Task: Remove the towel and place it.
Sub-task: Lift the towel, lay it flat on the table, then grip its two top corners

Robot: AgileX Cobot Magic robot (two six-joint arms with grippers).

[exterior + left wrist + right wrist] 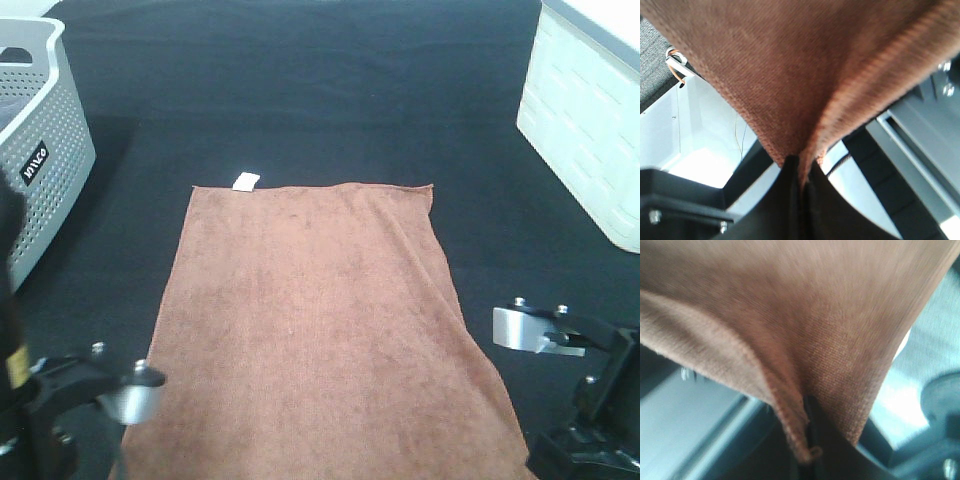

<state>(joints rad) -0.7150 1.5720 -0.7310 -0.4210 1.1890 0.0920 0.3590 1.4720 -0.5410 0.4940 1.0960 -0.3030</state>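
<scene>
The brown towel (320, 330) lies spread flat on the black table cloth (320, 90), its small white tag (246, 181) at the far short edge. Its near edge runs out of the bottom of the high view. In the left wrist view my left gripper (800, 172) is shut on a near corner of the towel (805, 65), which fans out from the pinch. In the right wrist view my right gripper (810, 440) is shut on the other near corner of the towel (810, 315). Both arms (100, 390) (575, 400) stand at the towel's near corners.
A grey perforated laundry basket (40, 130) stands at the far left. A white woven-pattern bin (590, 120) stands at the far right. The black cloth covers the table all around the towel.
</scene>
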